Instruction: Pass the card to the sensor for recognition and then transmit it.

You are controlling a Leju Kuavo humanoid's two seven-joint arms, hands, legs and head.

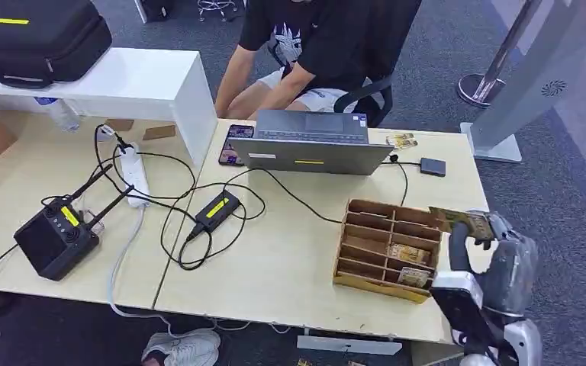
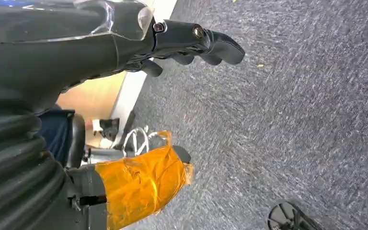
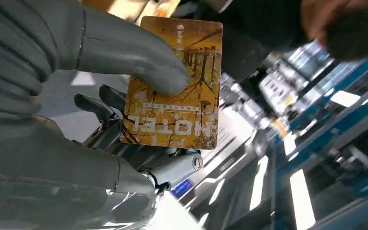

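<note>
My right hand (image 1: 482, 232) is raised at the table's right edge, just right of the card box, and pinches a yellow-brown hotel card (image 1: 462, 222) between thumb and fingers. In the right wrist view the same card (image 3: 177, 86) shows its printed face, with my thumb (image 3: 143, 57) pressed on it. A small black sensor pad (image 1: 433, 166) lies on the table behind the box, near the laptop's right corner. My left hand (image 2: 191, 43) hangs over grey carpet with fingers open and nothing in it.
A brown divided card box (image 1: 387, 248) holds more cards. An open laptop (image 1: 310, 142) stands mid-table with a seated person (image 1: 313, 46) behind it. Cables, a power strip (image 1: 135, 174), a black controller (image 1: 55, 238) and a phone (image 1: 235, 143) lie to the left.
</note>
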